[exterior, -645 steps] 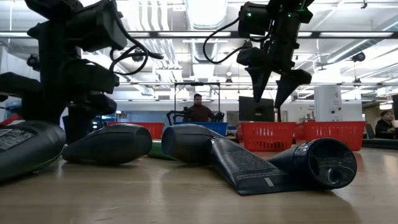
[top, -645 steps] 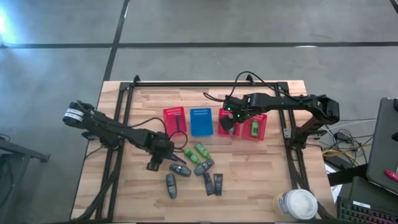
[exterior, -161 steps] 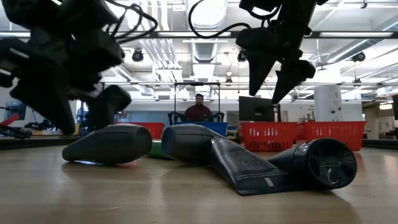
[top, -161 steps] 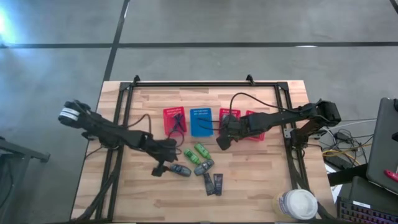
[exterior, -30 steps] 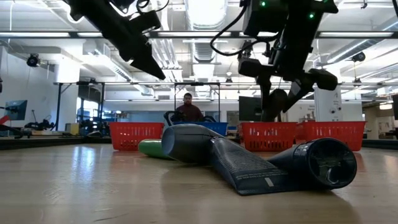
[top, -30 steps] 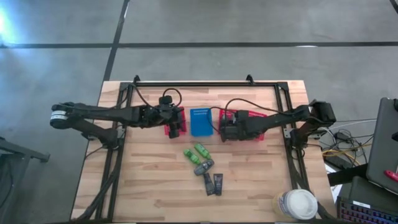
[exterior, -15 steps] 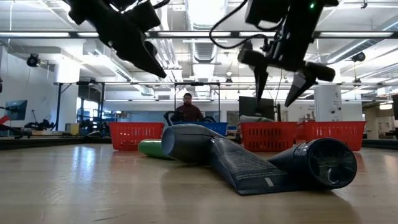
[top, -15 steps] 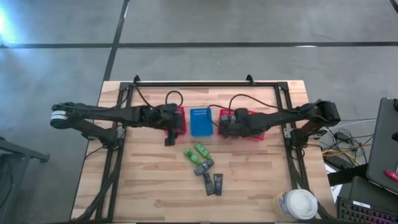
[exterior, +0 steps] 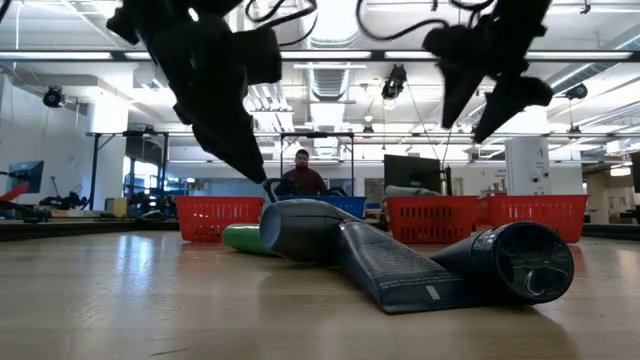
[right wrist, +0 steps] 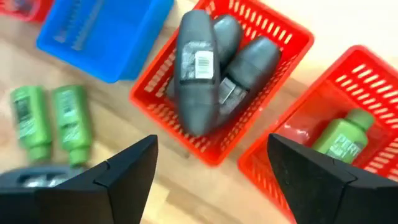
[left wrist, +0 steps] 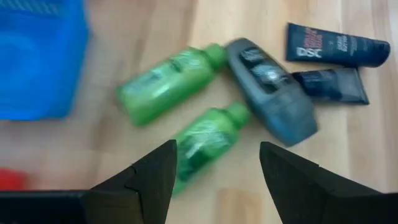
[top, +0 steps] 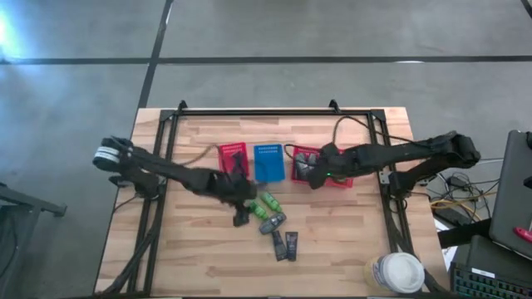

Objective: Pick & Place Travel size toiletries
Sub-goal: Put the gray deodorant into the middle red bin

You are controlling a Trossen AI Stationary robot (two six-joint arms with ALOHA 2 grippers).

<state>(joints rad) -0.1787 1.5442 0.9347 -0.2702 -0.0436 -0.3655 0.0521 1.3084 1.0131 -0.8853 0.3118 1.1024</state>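
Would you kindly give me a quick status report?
Left gripper open over bright green tubes. Right gripper open above red basket holding grey tubes. Nothing obstructing.

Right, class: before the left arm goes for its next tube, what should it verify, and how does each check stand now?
1. Left gripper open and empty: ok.
2. Green tube lying free between its fingers: ok.
3. Grey tube next to it, clear of the fingers: ok.
4. Right gripper open above the red basket, away from the pile: ok.
5. Which basket takes green tubes: the rightmost red one.
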